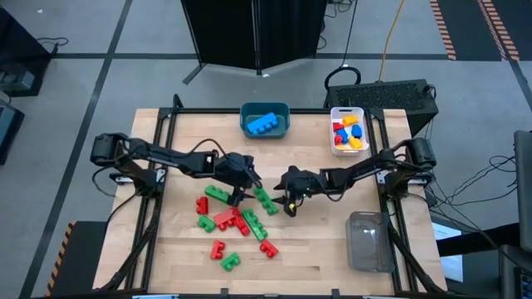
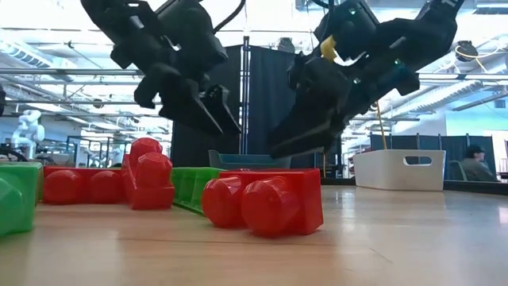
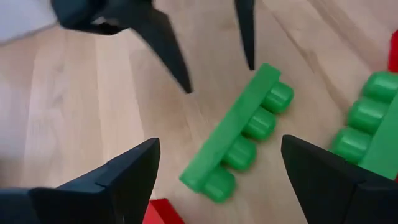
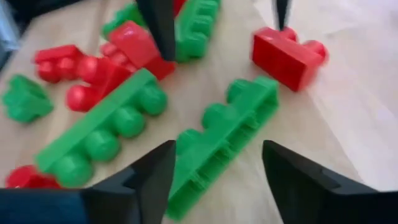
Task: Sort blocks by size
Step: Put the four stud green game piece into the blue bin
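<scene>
The loose pile of red and green blocks (image 1: 229, 220) lay on the wooden table (image 1: 316, 249) and serves here as the landmark; it sat on the near-left part of the tabletop, with two small red and green pieces (image 1: 224, 253) at its nearest edge. To the right of the pile, near the front right corner, stood a clear bin (image 1: 368, 241). Directly over the far edge of the pile hung the left gripper (image 1: 243, 189), its fingers spread wide and holding nothing; its wrist view looked down on a long green four-stud block (image 3: 239, 134) lying on its side between them, untouched. Just right of the pile hovered the right gripper (image 1: 288, 202), also parted and empty, above the same long green block (image 4: 221, 140) with a red two-stud block (image 4: 287, 53) just beyond it. From table height a red block (image 2: 266, 200) lay nearest the camera, with both grippers raised clear of the wood behind it. Farther back from the pile, at the far edge, a teal bin (image 1: 265, 120) held blue blocks (image 1: 263, 123), and to its right a white bin (image 1: 349, 130) held yellow, red and blue blocks (image 1: 348, 133).
</scene>
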